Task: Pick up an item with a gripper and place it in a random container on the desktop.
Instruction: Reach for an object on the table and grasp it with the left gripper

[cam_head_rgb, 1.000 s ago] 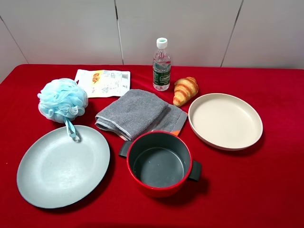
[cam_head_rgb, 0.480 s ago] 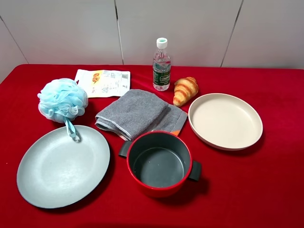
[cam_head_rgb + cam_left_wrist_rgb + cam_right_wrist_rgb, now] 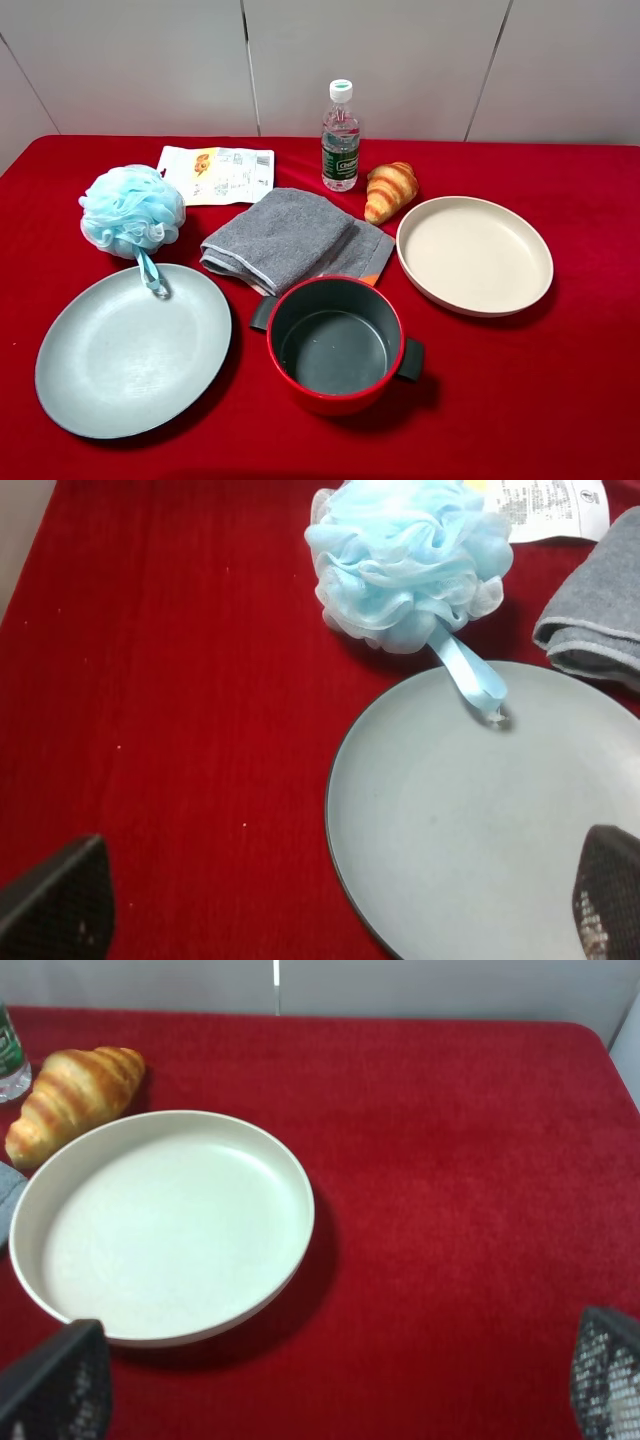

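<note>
Nothing moved; pouf (image 3: pixel 131 208) ribbon (image 3: pixel 150 272) overlaps plate (image 3: pixel 120 370).

Cream dish (image 3: pixel 160 1225), empty, sits on the red table (image 3: pixel 450 1160). Croissant (image 3: pixel 72 1098) lies just beside the dish rim; whether they touch is unclear. Bottle (image 3: pixel 10 1060) next to the croissant and a grey towel (image 3: pixel 6 1195) corner are both cut off by the frame. End effector (image 3: pixel 330 1375) fingertips (image 3: pixel 60 1385) dark, spread wide, nothing between them. Pale wall (image 3: pixel 400 985) behind the table.
</note>
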`<state>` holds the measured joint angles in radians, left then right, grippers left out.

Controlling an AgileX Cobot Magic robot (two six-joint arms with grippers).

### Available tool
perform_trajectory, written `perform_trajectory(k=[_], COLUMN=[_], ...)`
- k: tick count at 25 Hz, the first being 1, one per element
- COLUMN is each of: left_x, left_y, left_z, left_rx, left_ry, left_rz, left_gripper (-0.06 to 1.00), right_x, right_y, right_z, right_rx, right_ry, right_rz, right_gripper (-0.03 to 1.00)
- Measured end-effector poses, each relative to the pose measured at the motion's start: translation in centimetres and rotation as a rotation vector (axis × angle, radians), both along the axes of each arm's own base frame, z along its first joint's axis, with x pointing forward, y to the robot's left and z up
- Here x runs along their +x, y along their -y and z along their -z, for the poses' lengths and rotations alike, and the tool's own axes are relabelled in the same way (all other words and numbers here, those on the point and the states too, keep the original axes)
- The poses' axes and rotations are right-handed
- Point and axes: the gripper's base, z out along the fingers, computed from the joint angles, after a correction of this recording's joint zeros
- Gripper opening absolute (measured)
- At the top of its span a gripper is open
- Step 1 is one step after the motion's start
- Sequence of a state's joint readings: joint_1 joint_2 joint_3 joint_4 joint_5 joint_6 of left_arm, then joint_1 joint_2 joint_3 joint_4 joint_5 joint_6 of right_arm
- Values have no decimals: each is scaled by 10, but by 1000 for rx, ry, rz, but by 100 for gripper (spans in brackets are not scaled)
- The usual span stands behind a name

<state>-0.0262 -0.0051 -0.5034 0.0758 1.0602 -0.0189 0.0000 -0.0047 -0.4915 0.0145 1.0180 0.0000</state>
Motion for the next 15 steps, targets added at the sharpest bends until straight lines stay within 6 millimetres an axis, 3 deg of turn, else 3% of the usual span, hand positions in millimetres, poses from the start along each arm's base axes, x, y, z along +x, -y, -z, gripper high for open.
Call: perform_trajectory(k=[5,15], left_x=[8,53], left_y=[0,1], left_z=[-14,-58], left_rx=[0,8], left_ry=[-37,-176], left_rz=[1,4], left_gripper=[89,89], right_x=[0,0], right_y=[0,0], right_z=[0,0], right_rx=[0,0], right_ry=[1,1], right_rz=[0,0], right_gripper=[69,69])
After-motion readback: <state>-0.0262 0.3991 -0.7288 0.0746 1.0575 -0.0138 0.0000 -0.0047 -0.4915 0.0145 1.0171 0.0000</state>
